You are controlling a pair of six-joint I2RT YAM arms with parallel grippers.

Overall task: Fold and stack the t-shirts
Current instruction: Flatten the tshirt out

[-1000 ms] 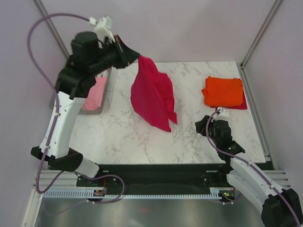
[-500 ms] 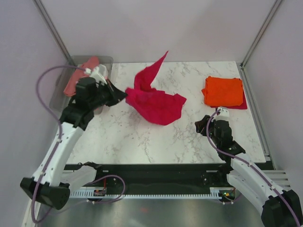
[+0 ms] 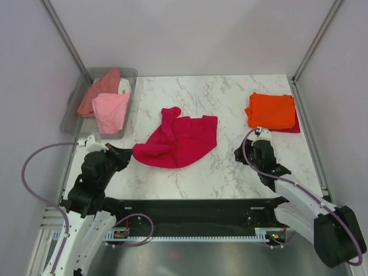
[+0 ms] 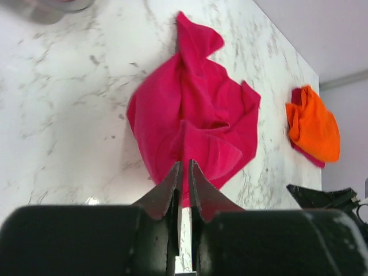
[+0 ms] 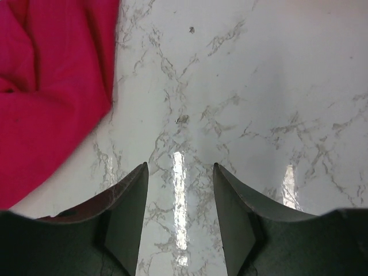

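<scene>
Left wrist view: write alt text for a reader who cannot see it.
A crumpled crimson t-shirt lies on a white marble table, its near edge pinched by the closed left gripper at bottom centre. A folded orange t-shirt sits further off to the right.

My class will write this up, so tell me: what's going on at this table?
The left claw is shut on an edge of the red t-shirt, which lies crumpled on the table. The right claw hangs open over bare marble beside it. A folded orange t-shirt sits at the far right; more shirts wait in the bin.
</scene>
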